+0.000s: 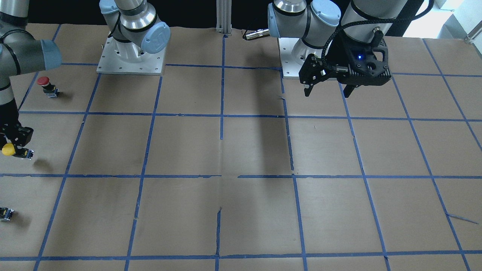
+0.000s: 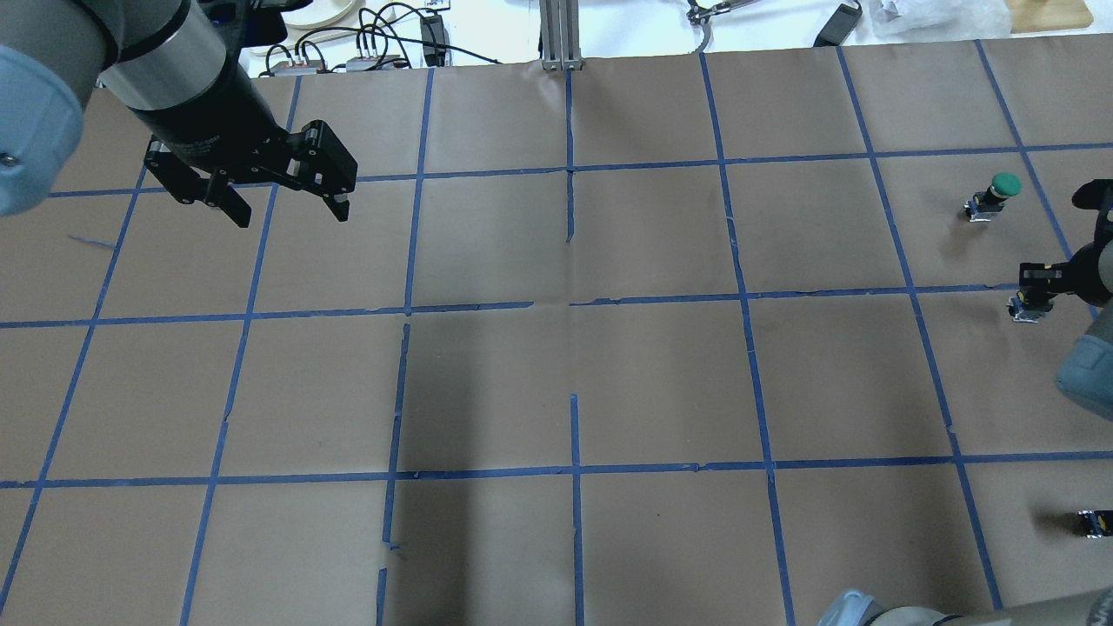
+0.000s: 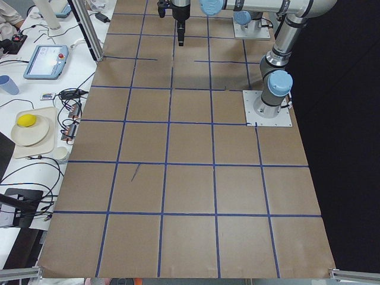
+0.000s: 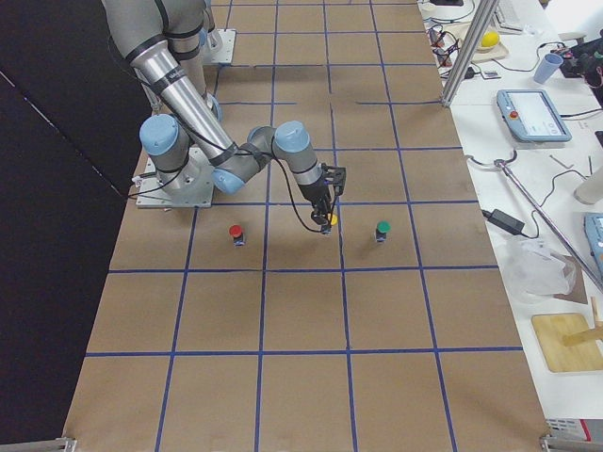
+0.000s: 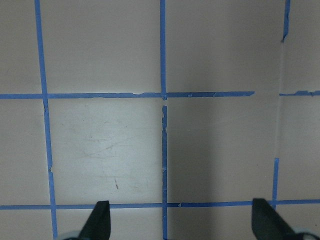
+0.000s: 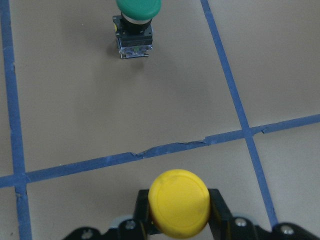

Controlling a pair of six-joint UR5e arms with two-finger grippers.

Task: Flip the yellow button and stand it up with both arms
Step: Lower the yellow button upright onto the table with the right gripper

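The yellow button (image 6: 180,202) is held sideways between the fingers of my right gripper (image 1: 17,146), which is shut on its black body. The yellow cap (image 1: 8,149) points toward my right. It seems to hang well above the paper, at the table's right edge. In the overhead view only its body (image 2: 1026,309) shows under the right gripper (image 2: 1042,283). It also shows in the exterior right view (image 4: 330,219). My left gripper (image 2: 278,207) is open and empty, high over the far left of the table; its fingertips (image 5: 101,220) frame bare paper.
A green-capped button (image 2: 1000,187) stands upright just beyond the right gripper. A red-capped button (image 1: 44,82) stands nearer my base. Only its black body shows at the right edge of the overhead view. Brown paper with a blue tape grid (image 2: 569,300) covers the table.
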